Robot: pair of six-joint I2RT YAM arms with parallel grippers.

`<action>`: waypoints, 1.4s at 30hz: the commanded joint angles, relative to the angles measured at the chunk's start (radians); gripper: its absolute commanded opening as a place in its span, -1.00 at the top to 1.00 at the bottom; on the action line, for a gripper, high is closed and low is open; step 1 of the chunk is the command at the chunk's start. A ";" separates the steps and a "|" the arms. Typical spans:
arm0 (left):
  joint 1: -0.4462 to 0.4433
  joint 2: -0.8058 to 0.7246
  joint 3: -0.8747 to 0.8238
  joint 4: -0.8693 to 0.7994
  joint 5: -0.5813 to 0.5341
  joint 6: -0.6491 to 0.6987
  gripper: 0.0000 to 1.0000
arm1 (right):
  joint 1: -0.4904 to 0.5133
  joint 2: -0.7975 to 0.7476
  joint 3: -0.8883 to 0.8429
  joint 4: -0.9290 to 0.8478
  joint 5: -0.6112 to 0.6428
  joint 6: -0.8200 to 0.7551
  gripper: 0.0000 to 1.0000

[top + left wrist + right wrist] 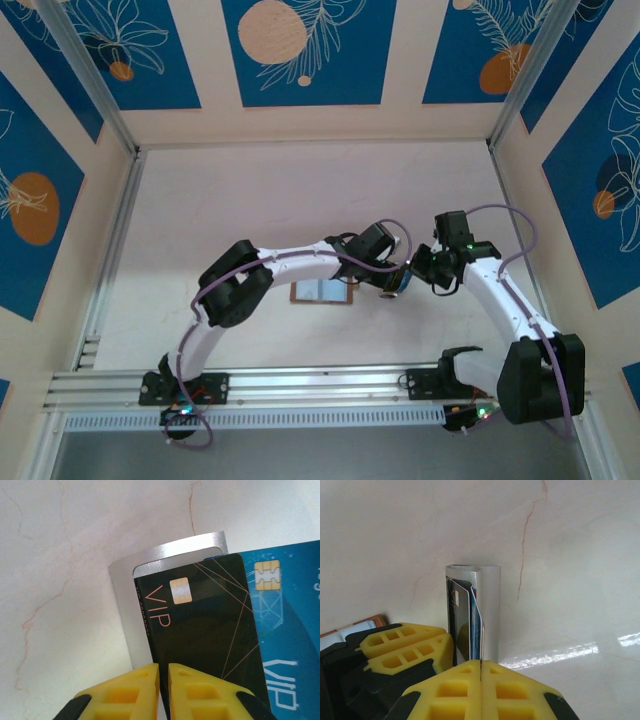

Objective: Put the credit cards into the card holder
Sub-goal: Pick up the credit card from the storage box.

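Two credit cards stick out of a silver metal sleeve [121,605] [491,605]: a black VIP card [200,630] [460,617] and a blue VIP card [290,625] [476,625]. My right gripper [480,662] [416,272] is shut on the near edge of the blue card, which bows slightly. My left gripper [163,666] [386,276] has its fingers [410,645] almost together, tips against the black card's face. Only the card behind shows through the slit. The brown card holder [322,292] [376,619] lies open on the table, left of both grippers.
White marble tabletop [300,200] stretches behind and beside the arms. Blue and cream patterned walls [300,50] enclose it on three sides. An aluminium rail [320,385] runs along the near edge by the arm bases.
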State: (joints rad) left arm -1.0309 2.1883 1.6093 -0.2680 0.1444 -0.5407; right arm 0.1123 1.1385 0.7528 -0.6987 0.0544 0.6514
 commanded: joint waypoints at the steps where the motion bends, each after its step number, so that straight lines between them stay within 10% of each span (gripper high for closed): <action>1: -0.004 0.014 0.026 -0.045 -0.018 0.016 0.73 | 0.006 -0.032 0.027 -0.029 0.012 -0.007 1.00; 36: 0.001 0.011 0.087 -0.065 0.040 0.011 0.70 | -0.147 -0.156 -0.164 0.167 -0.225 0.031 1.00; 42: 0.017 0.010 0.074 -0.049 0.087 0.028 0.45 | -0.152 -0.126 -0.163 0.183 -0.257 0.018 1.00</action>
State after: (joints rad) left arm -1.0252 2.1906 1.6970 -0.3130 0.2016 -0.5388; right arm -0.0341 0.9974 0.5922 -0.5266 -0.1547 0.6807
